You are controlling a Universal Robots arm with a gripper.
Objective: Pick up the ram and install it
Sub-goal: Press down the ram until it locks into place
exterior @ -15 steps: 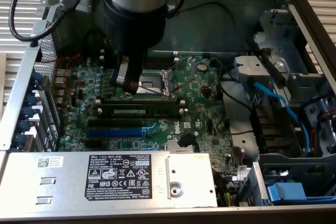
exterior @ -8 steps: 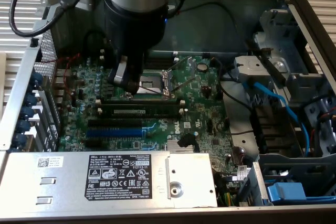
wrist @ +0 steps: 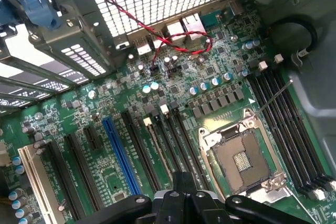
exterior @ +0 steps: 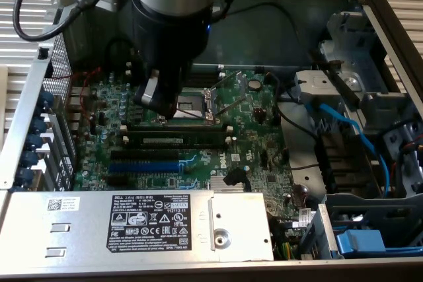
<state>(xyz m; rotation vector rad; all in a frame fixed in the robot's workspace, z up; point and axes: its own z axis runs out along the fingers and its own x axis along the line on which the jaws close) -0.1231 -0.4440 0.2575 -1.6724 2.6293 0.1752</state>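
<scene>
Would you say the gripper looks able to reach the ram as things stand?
Probably yes: the ram lies uncovered on the motherboard, close by the gripper, with nothing over it, though the jaws are shut.

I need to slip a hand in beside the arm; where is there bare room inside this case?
Bare case floor lies between the motherboard and the case wall. The power supply has a flat, free lid. Crowded: around the claw over the socket, and among the blue cables on the exterior view's right.
</scene>
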